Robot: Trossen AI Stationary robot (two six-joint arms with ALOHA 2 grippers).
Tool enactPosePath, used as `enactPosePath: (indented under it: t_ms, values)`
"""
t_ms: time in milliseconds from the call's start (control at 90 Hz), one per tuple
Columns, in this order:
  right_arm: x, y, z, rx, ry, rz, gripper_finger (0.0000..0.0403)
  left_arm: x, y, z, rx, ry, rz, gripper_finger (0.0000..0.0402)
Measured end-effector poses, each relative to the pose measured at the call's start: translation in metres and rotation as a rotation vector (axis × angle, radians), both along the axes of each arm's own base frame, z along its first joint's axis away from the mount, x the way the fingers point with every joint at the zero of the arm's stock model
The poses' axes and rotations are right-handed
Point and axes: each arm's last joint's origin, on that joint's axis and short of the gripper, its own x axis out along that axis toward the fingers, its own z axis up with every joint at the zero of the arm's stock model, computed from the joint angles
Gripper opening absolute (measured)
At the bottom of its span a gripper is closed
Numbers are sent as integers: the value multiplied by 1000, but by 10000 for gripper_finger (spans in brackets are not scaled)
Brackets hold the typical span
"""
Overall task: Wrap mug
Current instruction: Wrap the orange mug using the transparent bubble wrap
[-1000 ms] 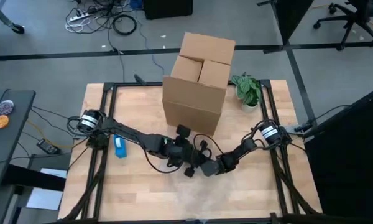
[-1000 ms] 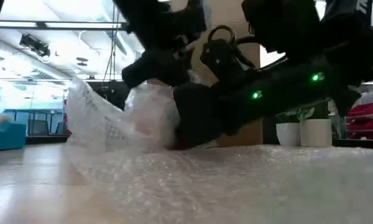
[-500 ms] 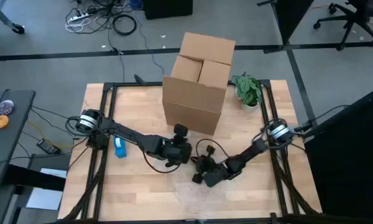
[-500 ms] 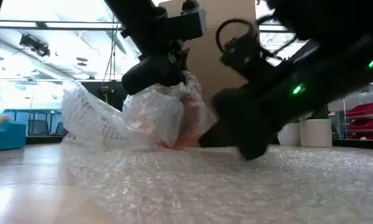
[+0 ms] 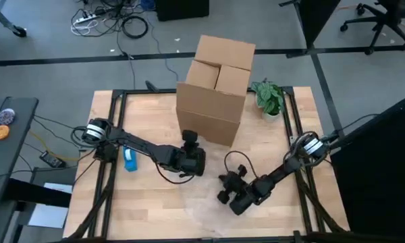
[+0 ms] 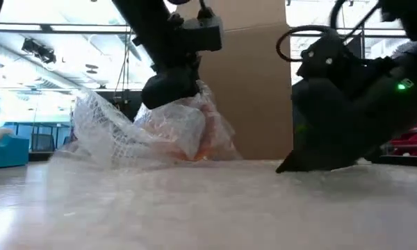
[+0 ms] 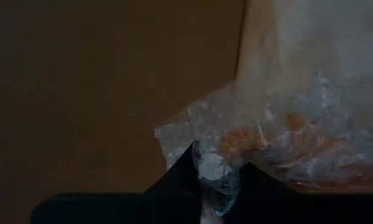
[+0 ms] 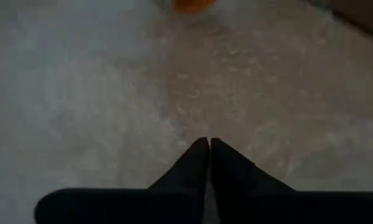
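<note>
An orange mug [image 6: 203,142] lies bundled in clear bubble wrap [image 6: 146,132] in front of the cardboard box; the orange shows through the wrap [image 7: 280,134]. The bundle rests on a spread sheet of bubble wrap [image 8: 112,93] on the table. My left gripper [image 7: 215,182] stands over the bundle's top [image 6: 172,94], shut on the wrap. My right gripper [image 8: 209,144] is shut, apart from the bundle toward the near right [image 5: 226,197], low over the sheet. I cannot tell whether its tips touch the sheet. My left gripper pinches a gathered bunch of bubble wrap [image 7: 212,163] at the top of the bundle between its two fingers, coming from above. The wrap bunches up toward the fingers, and the bundle rests on the sheet below.
A tall cardboard box [image 5: 216,88] stands just behind the bundle. A potted plant [image 5: 268,98] sits at the far right, and a blue object [image 5: 129,160] lies to the left beside my left arm. The wooden table [image 5: 142,209] lies bare toward the near left.
My right gripper has drawn back from the bundle toward the table's near edge and the right, and now stands apart from it. My left gripper has kept its hold on the wrap, and the bundle has stayed in place.
</note>
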Motion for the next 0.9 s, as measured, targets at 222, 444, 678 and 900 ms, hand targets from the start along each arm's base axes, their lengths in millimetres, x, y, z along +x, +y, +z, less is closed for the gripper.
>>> enactPosePath:
  t_ms: [222,444,678,900]
  values:
    - [12,27,19,135,-70,13,0,-10,-1,-1,45,-45,127,9]
    - [0,22,39,33,54,29,0,-17,-10,-8,88,-102,154,9]
    - [-8,22,25,-8,114,0,0,-26,-20,-17,155,-258,224,9]
    - [17,33,3,118,-81,-11,0,-35,-21,-32,146,-386,283,9]
